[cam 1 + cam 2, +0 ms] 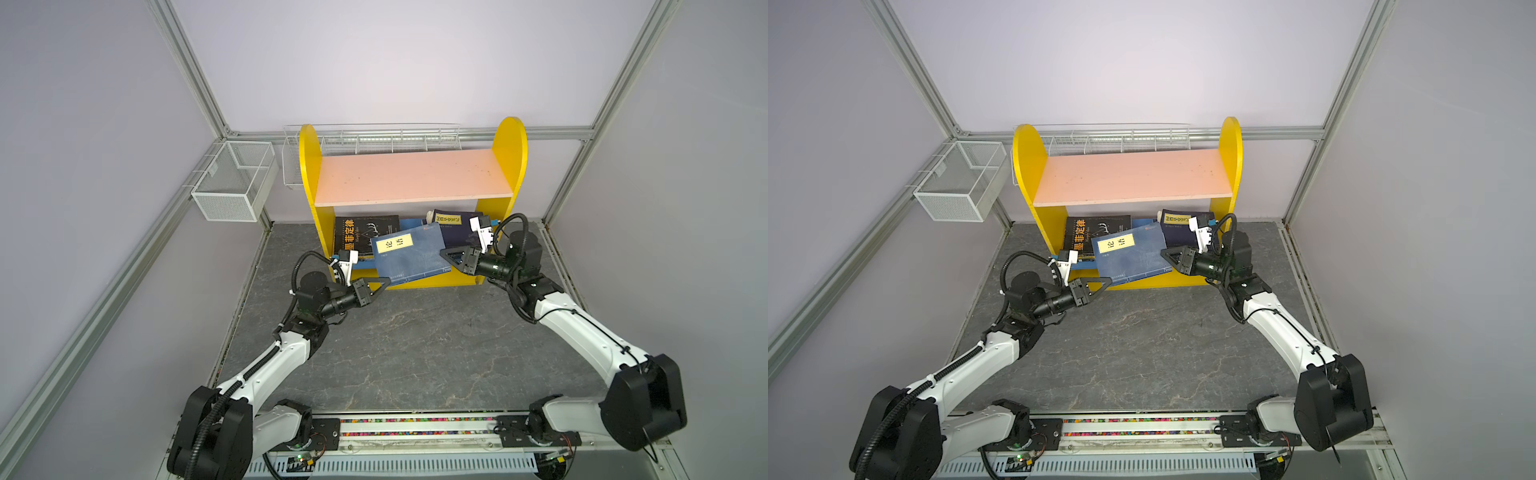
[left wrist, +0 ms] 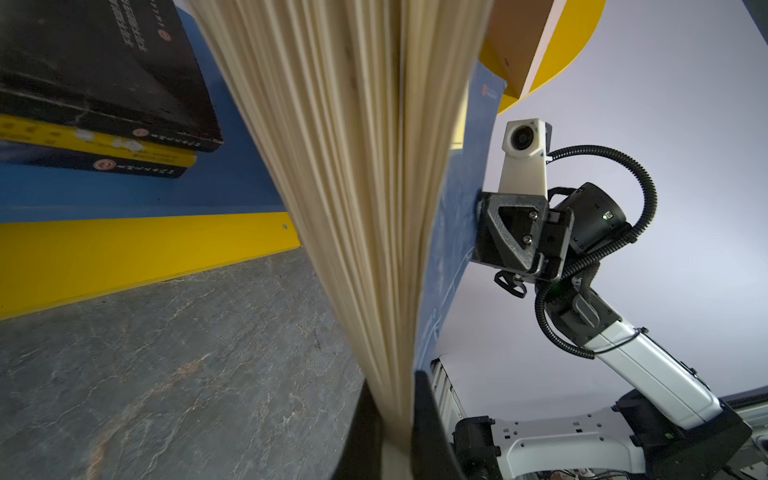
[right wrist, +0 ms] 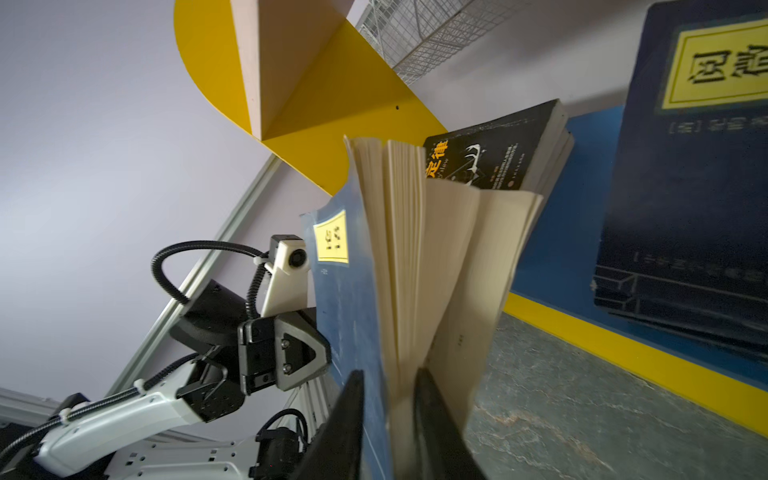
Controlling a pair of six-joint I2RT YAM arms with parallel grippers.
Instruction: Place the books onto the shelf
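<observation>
A blue book [image 1: 409, 253] [image 1: 1129, 255] with a yellow title label hangs tilted in front of the shelf's [image 1: 309, 166] blue lower board [image 2: 124, 195]. My left gripper [image 1: 384, 281] [image 2: 392, 399] is shut on its lower near corner, pinching the cream pages [image 2: 353, 166]. At the opposite edge, my right gripper [image 1: 444, 254] [image 3: 388, 382] has its jaws parted, with the cover and some pages between them. On the lower board, a black book [image 1: 365, 232] [image 3: 498, 153] lies on the left and a navy book [image 1: 455, 226] [image 3: 685, 187] on the right. The pink upper board [image 1: 411, 176] is bare.
A white wire-mesh basket [image 1: 232, 183] hangs on the frame to the left of the shelf. A long white wire rack [image 1: 374, 137] runs behind it. The grey stone-look tabletop [image 1: 415, 345] lies in front of the shelf, between the two arms.
</observation>
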